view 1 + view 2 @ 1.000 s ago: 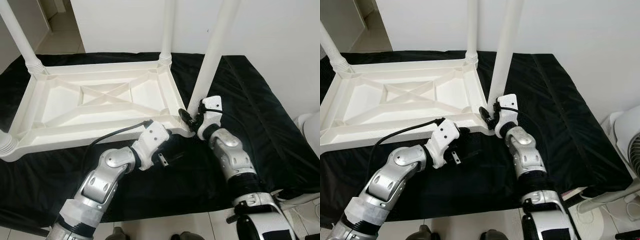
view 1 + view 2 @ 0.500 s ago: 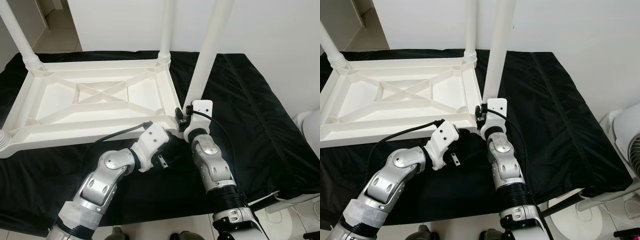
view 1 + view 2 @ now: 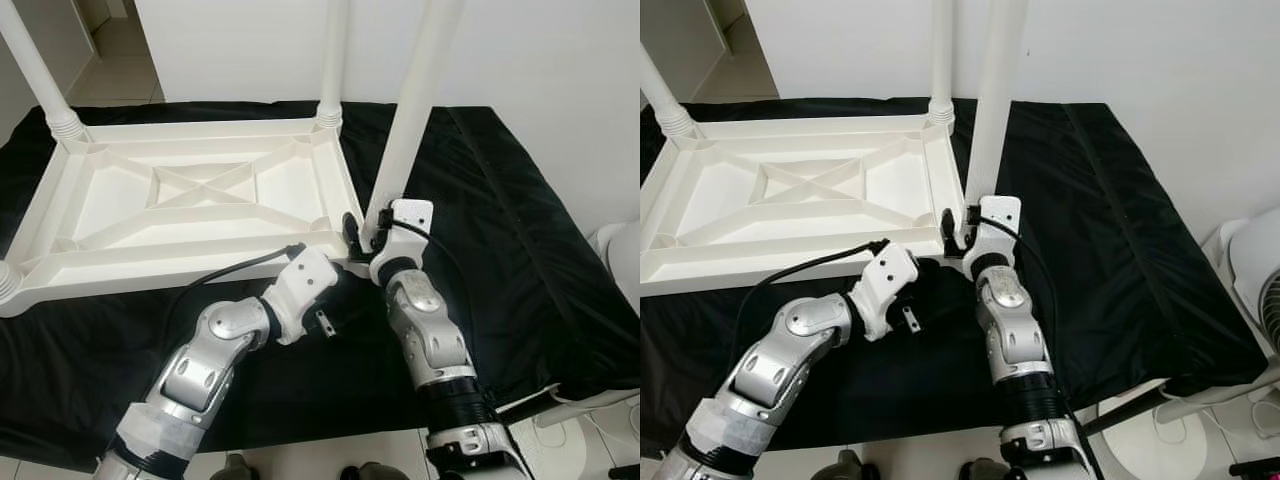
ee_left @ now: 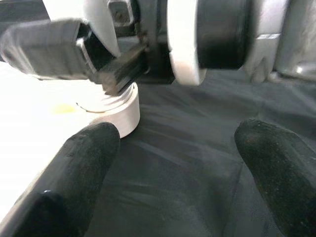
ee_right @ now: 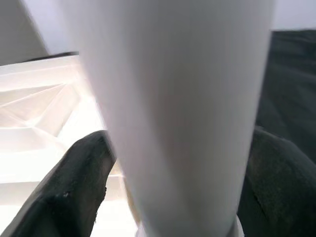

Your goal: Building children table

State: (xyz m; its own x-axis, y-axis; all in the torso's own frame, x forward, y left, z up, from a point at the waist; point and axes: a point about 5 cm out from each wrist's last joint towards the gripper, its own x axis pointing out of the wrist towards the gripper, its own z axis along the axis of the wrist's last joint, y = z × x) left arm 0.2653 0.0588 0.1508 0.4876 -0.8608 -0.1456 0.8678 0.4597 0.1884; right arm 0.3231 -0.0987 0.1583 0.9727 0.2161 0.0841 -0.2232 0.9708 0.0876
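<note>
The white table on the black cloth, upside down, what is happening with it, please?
The robot is putting together a small white table that lies upside down on a black cloth. Its right pincer grips the near right leg low down, where the leg meets the table's corner. The left pincer is open and sits close to that same corner, holding nothing. The other legs stand upright in their corners.

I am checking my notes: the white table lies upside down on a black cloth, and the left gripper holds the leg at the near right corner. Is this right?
Not quite: the right gripper holds that leg, its fingers on either side of it, as the right wrist view shows. The table does lie upside down on the black cloth.
</note>
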